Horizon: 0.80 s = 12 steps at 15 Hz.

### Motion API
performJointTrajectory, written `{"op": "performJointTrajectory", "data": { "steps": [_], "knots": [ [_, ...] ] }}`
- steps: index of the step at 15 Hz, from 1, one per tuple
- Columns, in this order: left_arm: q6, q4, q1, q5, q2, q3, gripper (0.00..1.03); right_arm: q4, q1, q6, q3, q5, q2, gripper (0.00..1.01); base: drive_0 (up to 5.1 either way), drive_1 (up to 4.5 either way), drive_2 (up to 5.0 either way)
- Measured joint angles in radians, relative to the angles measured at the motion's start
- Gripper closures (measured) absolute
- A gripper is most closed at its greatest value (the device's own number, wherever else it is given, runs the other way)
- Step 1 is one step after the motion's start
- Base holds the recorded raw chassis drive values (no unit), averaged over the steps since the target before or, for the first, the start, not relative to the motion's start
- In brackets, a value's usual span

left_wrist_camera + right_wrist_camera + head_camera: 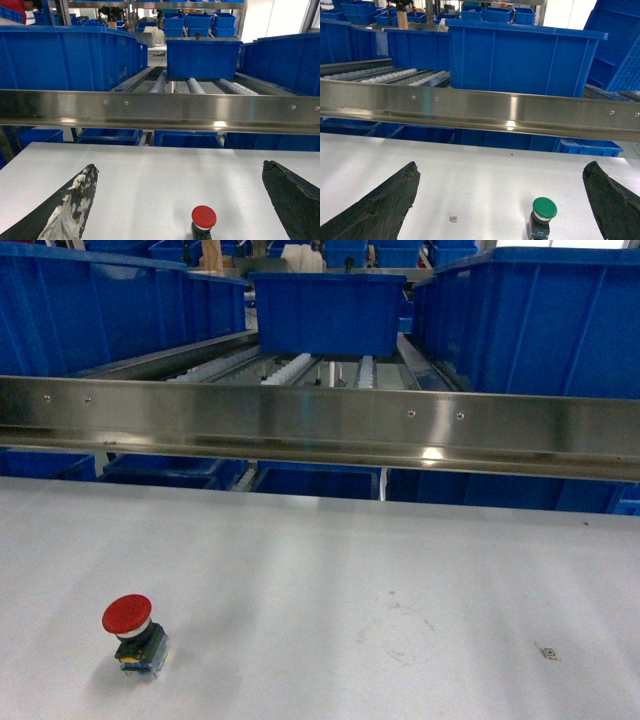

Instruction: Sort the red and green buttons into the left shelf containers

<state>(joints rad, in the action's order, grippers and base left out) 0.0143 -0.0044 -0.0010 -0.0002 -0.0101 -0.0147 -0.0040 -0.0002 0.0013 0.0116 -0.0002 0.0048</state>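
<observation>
The red button (204,220) stands on the white worktop (400,560), between the spread fingers of the left hand (180,200). The green button (543,213) stands between the spread fingers of the right hand (500,200). Blue bins (90,310) sit behind.

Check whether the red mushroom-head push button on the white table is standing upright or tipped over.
Upright. The red mushroom-head push button stands on its dark blocky base with the round red cap on top, resting on the white table; the left wrist view shows the same.
</observation>
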Motion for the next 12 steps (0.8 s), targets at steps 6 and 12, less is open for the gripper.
{"op": "performJointTrajectory", "data": {
  "steps": [6,12],
  "knots": [
    [0.0,0.0,0.0,0.0,0.0,0.0,0.05,0.0,0.0,0.0,0.0,0.0,0.0,0.03,0.0,0.0,0.0],
    [0.0,0.0,0.0,0.0,0.0,0.0,0.05,0.0,0.0,0.0,0.0,0.0,0.0,0.03,0.0,0.0,0.0]
  ]
}}
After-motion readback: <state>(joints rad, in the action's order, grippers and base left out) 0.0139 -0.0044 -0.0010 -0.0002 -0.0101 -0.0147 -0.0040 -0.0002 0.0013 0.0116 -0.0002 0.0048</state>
